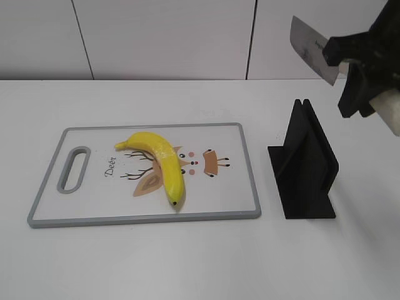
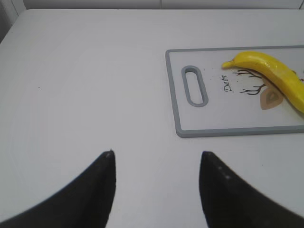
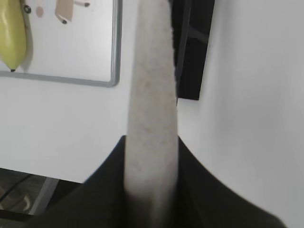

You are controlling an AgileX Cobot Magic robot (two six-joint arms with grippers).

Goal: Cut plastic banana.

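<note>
The white table fills most of the room's view, with a pale wall behind it. On it lies a grey-rimmed cutting board, handle slot to the left and a deer cartoon printed across its face. To the right of the board, apart from it, stands a black knife stand, its slot at the top open.

The right arm hangs high at the upper right, above and behind the stand, clear of the table. Its gripper is clamped on the pale handle of a knife; the grey blade sticks out up and to the left, tilted, in the air. From the wrist, the handle runs straight up the middle with the dark fingers pressed against both sides of it.

The left gripper hovers high over bare table, left of the board's handle end, its two dark fingers spread wide with nothing between them.

The banana lies on the board near its middle, curved, stem toward the upper left and dark tip pointing toward the near edge. It is whole, and neither gripper touches it.
</note>
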